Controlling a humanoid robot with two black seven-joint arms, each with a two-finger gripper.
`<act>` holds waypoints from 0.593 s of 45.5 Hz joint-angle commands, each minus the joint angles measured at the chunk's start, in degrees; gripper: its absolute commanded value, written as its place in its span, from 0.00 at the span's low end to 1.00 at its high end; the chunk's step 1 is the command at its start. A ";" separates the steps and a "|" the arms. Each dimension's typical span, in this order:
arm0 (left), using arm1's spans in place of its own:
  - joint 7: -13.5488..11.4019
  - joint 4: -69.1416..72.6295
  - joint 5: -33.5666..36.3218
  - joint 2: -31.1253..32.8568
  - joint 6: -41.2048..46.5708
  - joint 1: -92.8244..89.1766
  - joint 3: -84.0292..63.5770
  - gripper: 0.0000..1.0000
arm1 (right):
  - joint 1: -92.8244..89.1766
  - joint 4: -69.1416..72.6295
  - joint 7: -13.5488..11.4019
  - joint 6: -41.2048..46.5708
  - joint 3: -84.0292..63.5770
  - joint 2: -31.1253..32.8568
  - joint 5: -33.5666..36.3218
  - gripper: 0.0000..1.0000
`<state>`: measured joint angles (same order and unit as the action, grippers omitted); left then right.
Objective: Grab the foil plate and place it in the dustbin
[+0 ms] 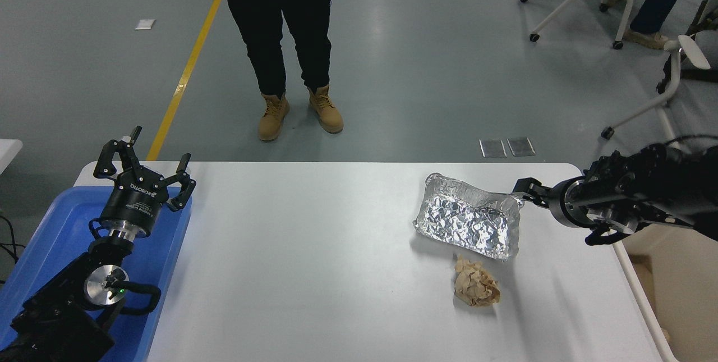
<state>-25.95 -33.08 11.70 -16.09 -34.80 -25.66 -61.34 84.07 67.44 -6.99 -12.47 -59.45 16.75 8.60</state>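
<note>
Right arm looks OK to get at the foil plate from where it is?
Probably yes. The right gripper is still well above the table near the foil plate's far right corner, with bare table around it. The paper ball lies on the plate's near side, out of the way. The gripper is not touching the rim yet.
</note>
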 commanded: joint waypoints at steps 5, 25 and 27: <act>0.03 0.03 -0.01 0.00 -0.01 0.00 -0.01 0.98 | -8.83 -6.87 0.31 -5.46 4.78 -2.42 -0.16 0.97; -0.06 0.03 -0.01 0.00 -0.01 0.00 -0.01 0.98 | -15.78 -15.40 0.40 -5.55 7.42 -7.52 -0.43 0.93; 0.02 -0.06 -0.01 0.00 -0.01 0.00 -0.01 0.98 | -16.13 -15.93 0.40 -5.55 7.42 -7.70 -0.43 0.92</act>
<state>-25.95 -33.10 11.69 -16.07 -34.80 -25.66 -61.35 71.17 55.03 -6.63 -17.64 -53.13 11.31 8.32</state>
